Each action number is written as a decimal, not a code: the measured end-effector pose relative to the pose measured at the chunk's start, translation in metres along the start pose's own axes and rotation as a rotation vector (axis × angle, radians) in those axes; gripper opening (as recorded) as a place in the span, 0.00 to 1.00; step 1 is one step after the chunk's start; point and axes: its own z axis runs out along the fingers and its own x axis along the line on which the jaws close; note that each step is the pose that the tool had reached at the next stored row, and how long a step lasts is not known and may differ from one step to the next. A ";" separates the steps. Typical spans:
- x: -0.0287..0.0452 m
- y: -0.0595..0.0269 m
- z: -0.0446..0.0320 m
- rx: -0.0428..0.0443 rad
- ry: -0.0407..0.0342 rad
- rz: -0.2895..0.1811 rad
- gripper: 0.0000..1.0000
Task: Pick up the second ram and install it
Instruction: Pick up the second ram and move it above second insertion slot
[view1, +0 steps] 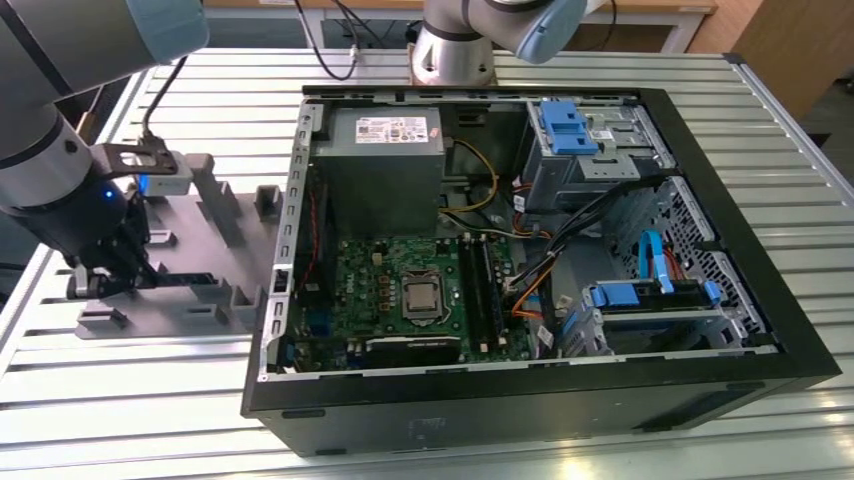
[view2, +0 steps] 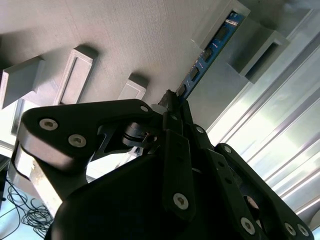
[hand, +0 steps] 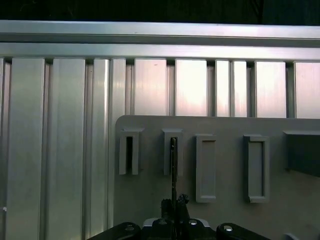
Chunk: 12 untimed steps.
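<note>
One stick is in hand: the fingers (view2: 175, 135) look clenched on the middle of the second ram (view2: 207, 52). It stands on edge, its far end seated in a slot block of the grey holder plate (hand: 225, 165). I judge this to be the pick-up step, with the stick not yet lifted out. Freeing it calls for a straight pull, up along the slot walls ahead of the fingers. Neighbouring blocks sit apart on either side of the fingers. The slatted worktop (hand: 50, 150) runs on beyond, and the computer case (view1: 534, 250) is well apart.
</note>
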 end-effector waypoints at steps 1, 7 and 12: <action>0.0000 0.0000 -0.0002 0.0000 0.0000 0.000 0.14; -0.0001 0.0001 -0.0038 0.0000 0.0000 0.000 0.14; -0.0002 0.0001 -0.0048 0.0000 0.0000 0.000 0.14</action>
